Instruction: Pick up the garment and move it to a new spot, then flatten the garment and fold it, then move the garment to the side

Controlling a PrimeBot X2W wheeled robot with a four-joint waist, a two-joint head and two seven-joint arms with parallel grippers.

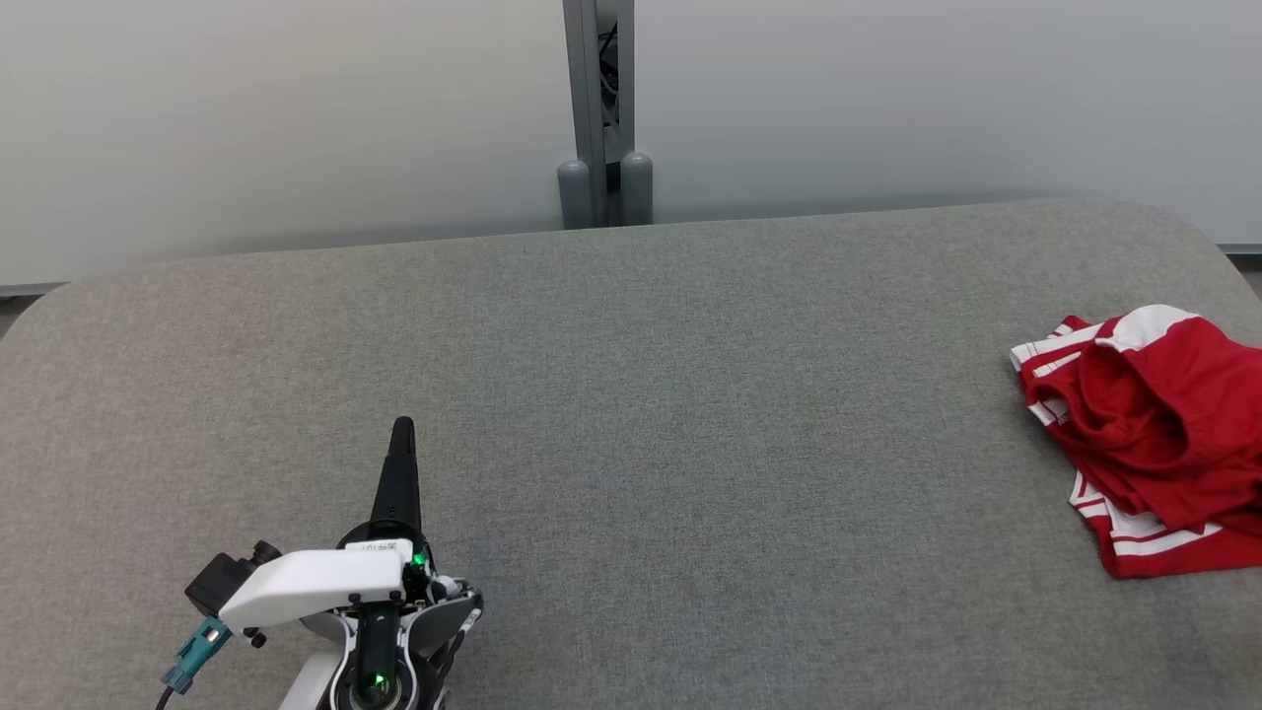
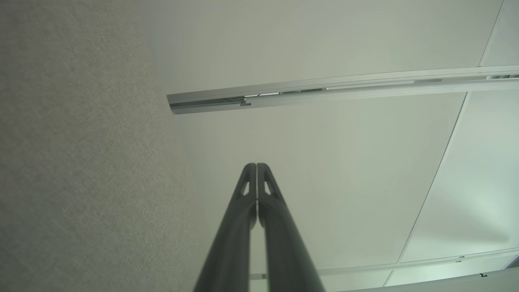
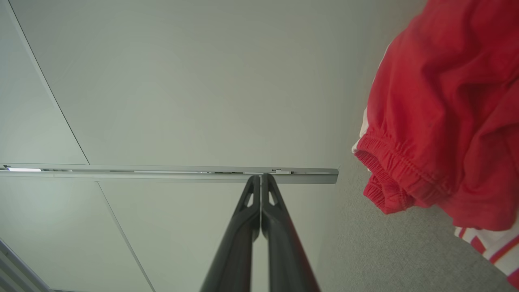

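Note:
The garment [image 1: 1154, 434] is red with white stripes and lies crumpled at the right edge of the grey table [image 1: 631, 394]. In the right wrist view the garment [image 3: 446, 113] shows its elastic waistband at the right side. My left gripper [image 1: 402, 426] rests low at the front left of the table, far from the garment, its fingers pressed together with nothing between them. The left wrist view shows the left gripper [image 2: 256, 165] shut and empty. My right gripper [image 3: 260, 176] is also shut and empty, with the garment just to its right.
A pale partition wall [image 1: 296, 118] runs behind the table, with a grey post [image 1: 597, 108] at its middle seam. Bare grey cloth surface lies between the left gripper and the garment.

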